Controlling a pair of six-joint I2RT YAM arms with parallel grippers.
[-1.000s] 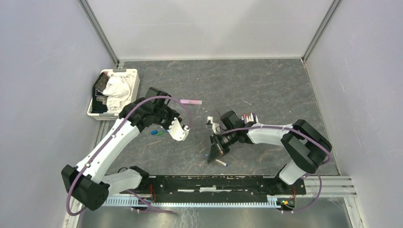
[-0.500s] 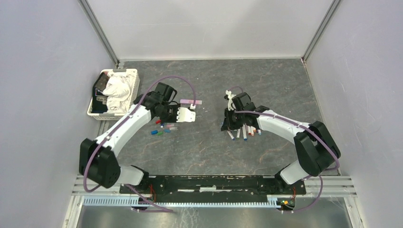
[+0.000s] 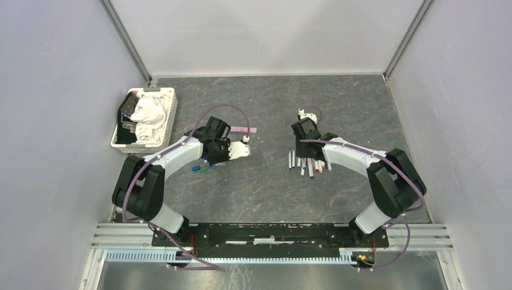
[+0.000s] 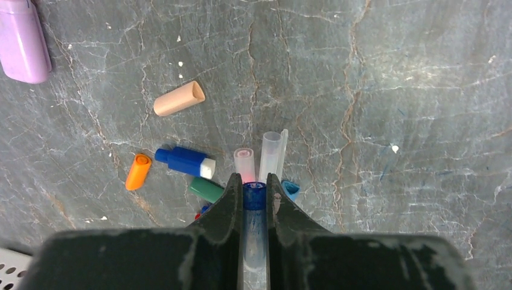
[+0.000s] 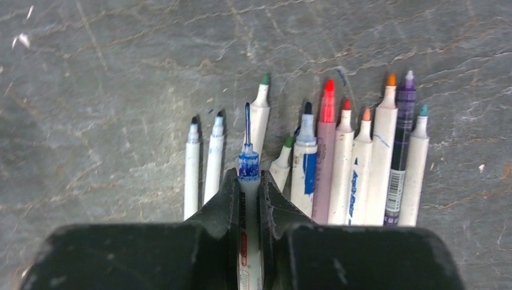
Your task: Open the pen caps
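You've split to 9 and 3 o'clock: left end effector (image 4: 254, 181) pinches the freed cap (image 4: 254, 197), right end effector (image 5: 248, 179) its bare pen (image 5: 248, 162).

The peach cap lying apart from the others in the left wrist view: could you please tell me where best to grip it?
Take the peach cap across its middle, probably coming straight down and closing on its two long sides. It lies flat on the table, a short tube open at its upper-right end, with bare surface around it that leaves room on both sides.
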